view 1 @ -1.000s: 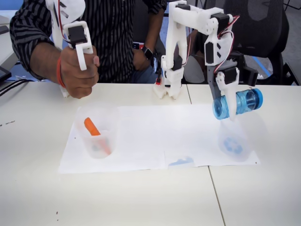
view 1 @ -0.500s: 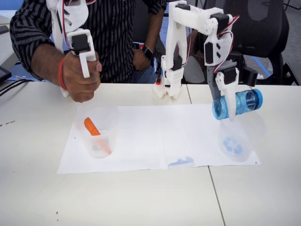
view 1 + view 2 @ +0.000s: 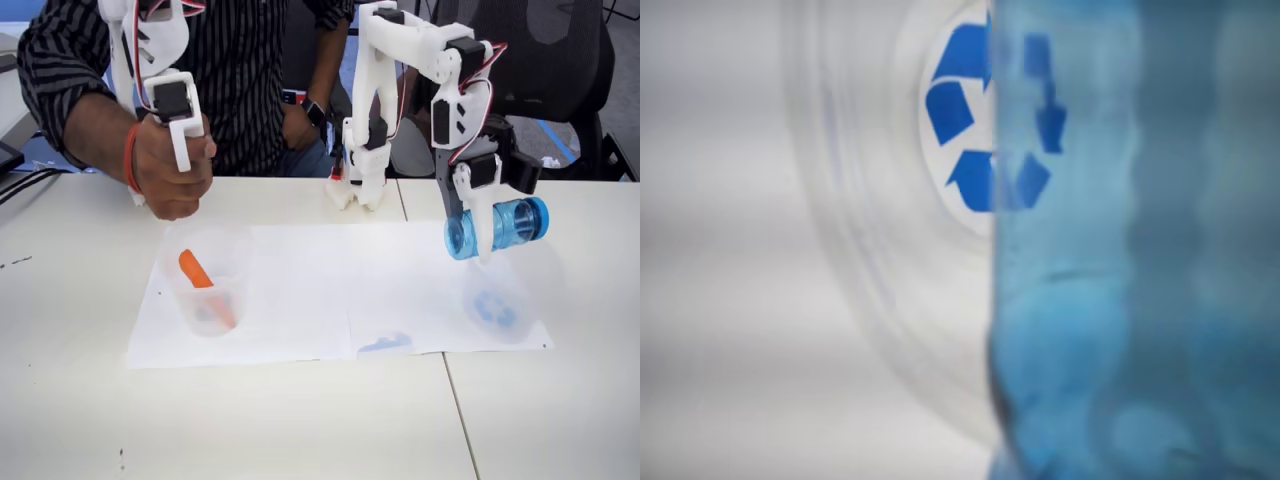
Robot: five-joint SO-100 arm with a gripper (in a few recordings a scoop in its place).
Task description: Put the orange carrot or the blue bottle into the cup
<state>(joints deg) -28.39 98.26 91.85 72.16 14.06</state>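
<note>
My gripper [image 3: 480, 215] is shut on the blue bottle [image 3: 497, 227], which lies sideways in the air right of centre in the fixed view. Directly below it stands the clear cup [image 3: 497, 300] with a blue patch at its base. In the wrist view the blue bottle [image 3: 1135, 260] fills the right half, and the cup's rim [image 3: 855, 260] and its blue recycling mark [image 3: 960, 100] show beneath it. The orange carrot [image 3: 197, 272] leans inside another clear cup [image 3: 207, 280] on the left.
White paper sheets [image 3: 330, 290] cover the table's middle under both cups. The arm's white base [image 3: 362, 150] stands at the back centre. A person in a striped shirt [image 3: 240, 70] sits behind the table. A small blue scrap [image 3: 386, 343] lies on the paper's front edge.
The gripper with the blue bottle has shifted slightly left and down above the cup. The carrot and both cups have stayed put.
</note>
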